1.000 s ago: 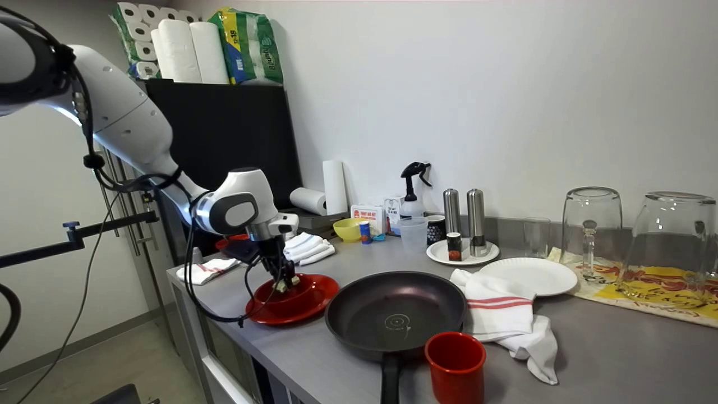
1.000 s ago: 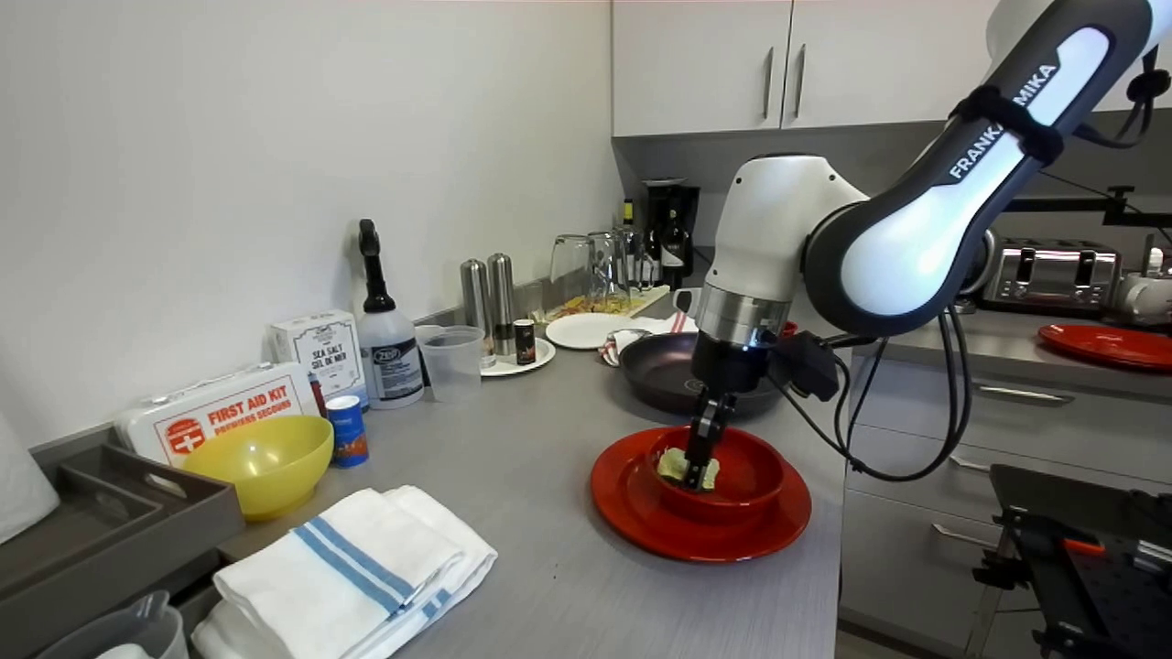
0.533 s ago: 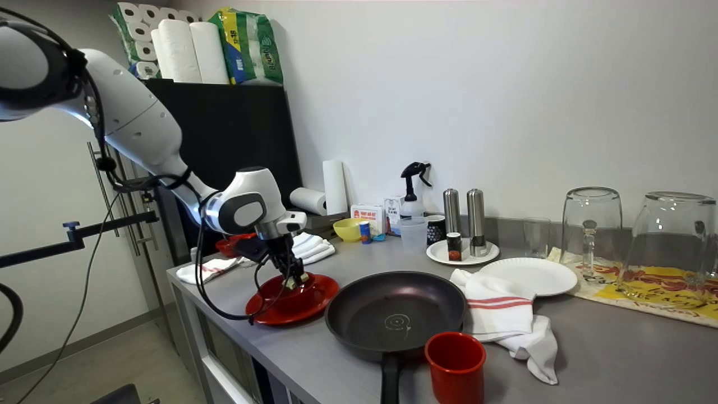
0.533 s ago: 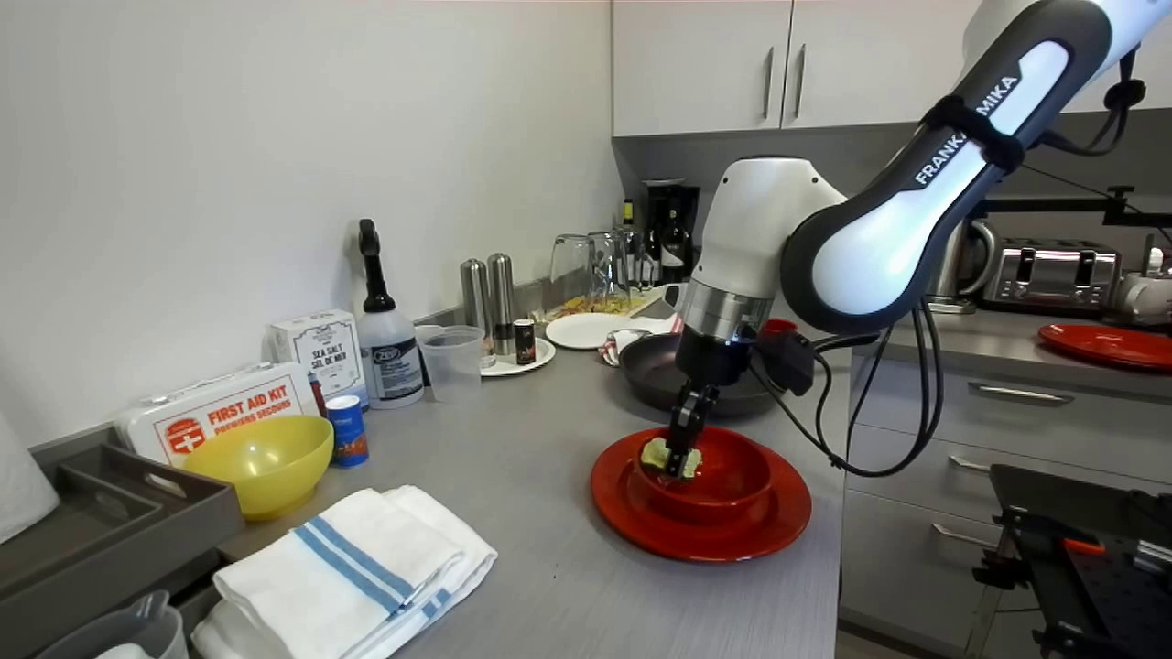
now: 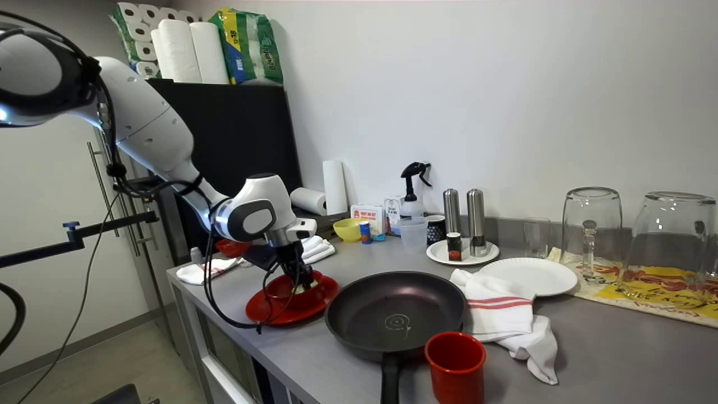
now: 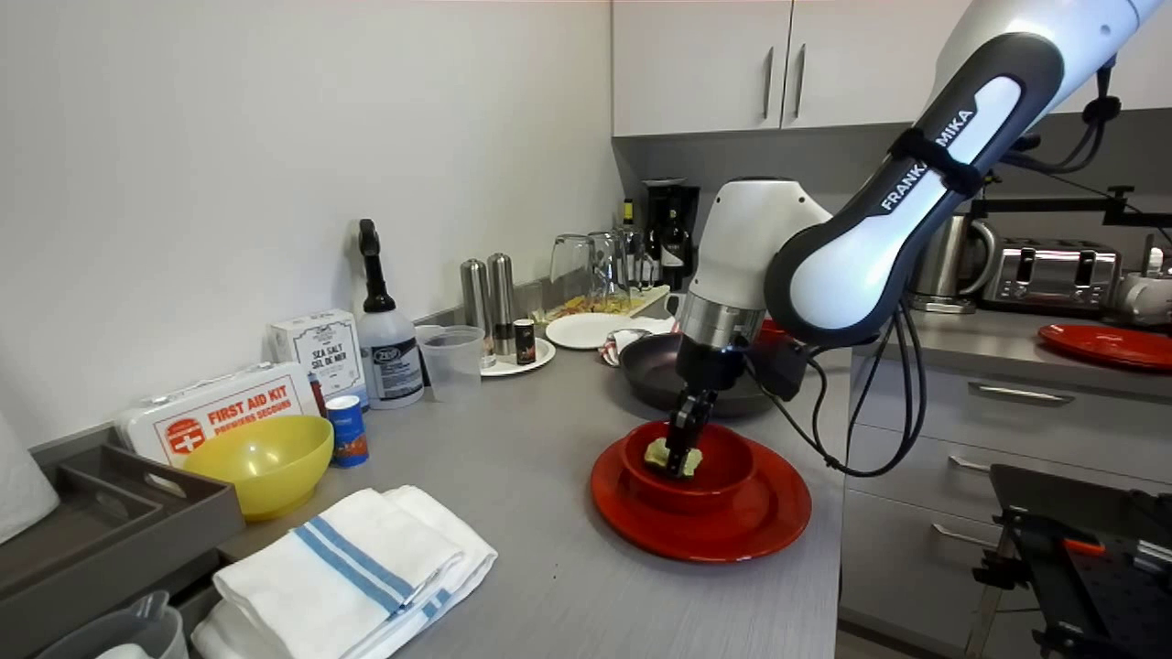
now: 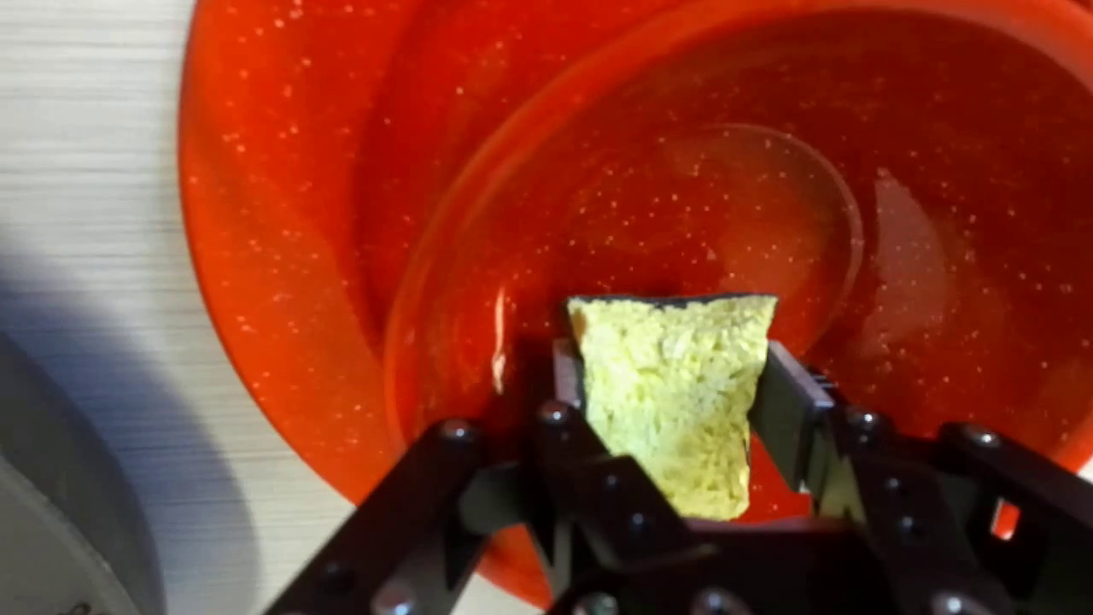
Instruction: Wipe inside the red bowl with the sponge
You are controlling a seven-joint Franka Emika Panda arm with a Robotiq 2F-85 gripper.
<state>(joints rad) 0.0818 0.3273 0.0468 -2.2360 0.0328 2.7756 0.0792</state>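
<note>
Gripper (image 7: 679,380) pinching sponge (image 7: 673,406) inside red bowl (image 7: 709,188); red plate (image 7: 265,231) beneath.

The sponge (image 7: 675,410) is in the bowl (image 7: 734,196), held by the tool (image 7: 677,376). In an exterior view, the bowl stands on a plate (image 6: 732,540), right of centre on the counter (image 6: 540,549); the frying pan (image 6: 650,368) lies behind it, towels (image 6: 352,567) at lower left.

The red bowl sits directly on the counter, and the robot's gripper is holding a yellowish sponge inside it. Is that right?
Not quite: the red bowl sits on a red plate, not directly on the counter; both exterior views show this. The rest stands: the gripper is holding a yellowish sponge inside the bowl.
</note>
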